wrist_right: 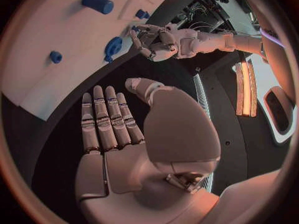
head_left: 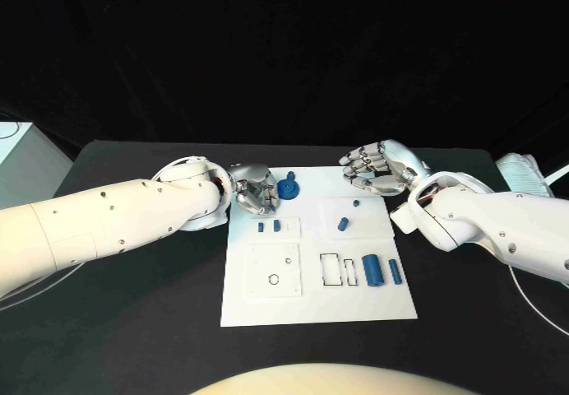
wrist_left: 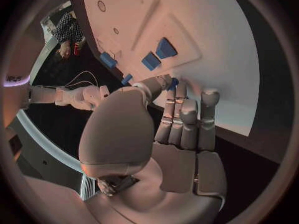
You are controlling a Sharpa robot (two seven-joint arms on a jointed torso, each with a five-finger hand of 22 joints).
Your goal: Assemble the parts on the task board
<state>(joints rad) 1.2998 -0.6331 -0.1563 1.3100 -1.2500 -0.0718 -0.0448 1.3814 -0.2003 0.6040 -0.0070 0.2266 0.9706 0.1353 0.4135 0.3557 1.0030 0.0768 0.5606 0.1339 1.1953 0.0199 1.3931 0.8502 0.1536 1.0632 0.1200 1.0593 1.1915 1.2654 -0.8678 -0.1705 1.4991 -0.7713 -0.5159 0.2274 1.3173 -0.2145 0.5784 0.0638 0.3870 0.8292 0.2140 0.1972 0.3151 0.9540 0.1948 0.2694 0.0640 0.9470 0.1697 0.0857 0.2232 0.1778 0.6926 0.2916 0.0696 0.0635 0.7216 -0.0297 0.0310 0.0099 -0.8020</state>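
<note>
White flat task board (head_left: 356,306) is flanked at 12 o'clock: left hand (head_left: 252,196) holding small blue part (head_left: 289,189), apparently for seating; right hand (head_left: 377,167) spread, empty, waiting.

Task board (head_left: 318,309) mid-table, round part (head_left: 289,190) at its 11 o'clock corner, two cylinders (head_left: 381,270) lying at 4 o'clock

Both white arms are reaching in toward the far edge of the task board (head_left: 320,304), the left hand (head_left: 252,196) hovering at its far left corner with fingers loosely curled, the right hand (head_left: 377,168) hovering past its far edge, fingers extended and empty.
</note>
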